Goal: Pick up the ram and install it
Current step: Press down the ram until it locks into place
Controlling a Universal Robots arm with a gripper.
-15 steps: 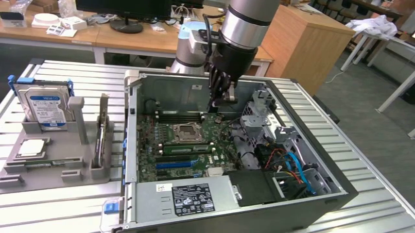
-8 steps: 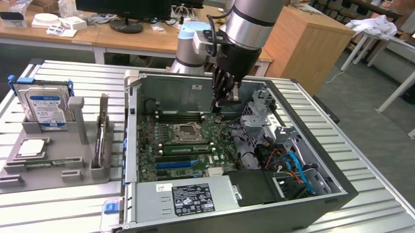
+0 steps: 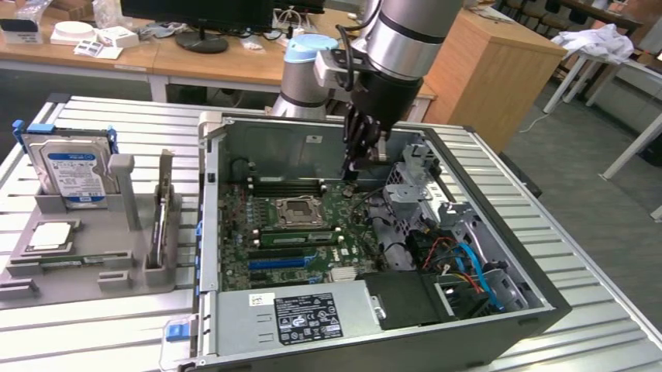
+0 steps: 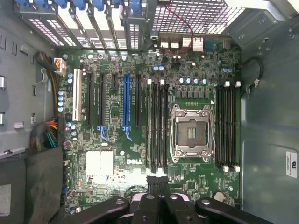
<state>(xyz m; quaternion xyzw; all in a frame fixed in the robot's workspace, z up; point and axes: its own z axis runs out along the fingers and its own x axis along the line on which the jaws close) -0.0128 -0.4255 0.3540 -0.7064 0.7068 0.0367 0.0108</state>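
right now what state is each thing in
tool: shut, above the motherboard
computer case: side open, lying flat
processor socket: empty
hard drive: upright in the grey tray

The exterior view looks down slantwise, from some way back, over the open grey metal computer case (image 3: 259, 139) on the slatted metal table (image 3: 83, 341). The wrist view faces straight down past the black gripper (image 4: 159, 182), close above the green motherboard (image 4: 196, 186). Both views share that board, apparently a quarter-turn apart.
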